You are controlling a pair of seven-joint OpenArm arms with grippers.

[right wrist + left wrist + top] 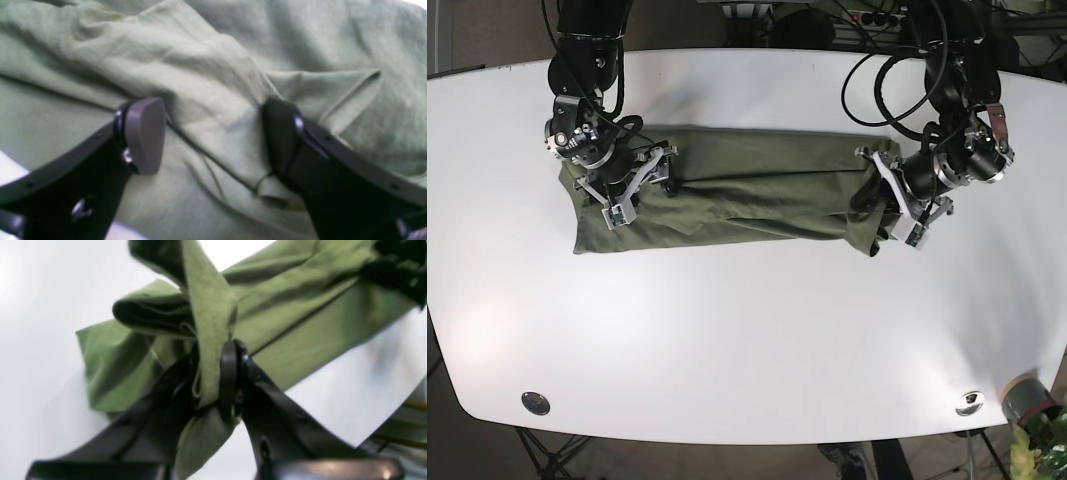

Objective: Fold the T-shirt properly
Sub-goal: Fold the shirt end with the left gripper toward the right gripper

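Observation:
The olive green T-shirt (747,185) lies folded into a long band across the far half of the white table (747,330). My left gripper (213,380) is shut on a fold of the shirt (213,340) at its right end and holds it a little above the table; in the base view it is at the shirt's right end (882,205). My right gripper (213,136) is open, its jaws wide apart over wrinkled cloth (213,66) at the shirt's left end; the base view shows it there (642,175).
The table's near half is bare white surface. Two round metal fittings (535,403) (970,402) sit near the front edge. A grey pot with a plant (1032,405) stands off the front right corner. Cables (897,70) hang at the back right.

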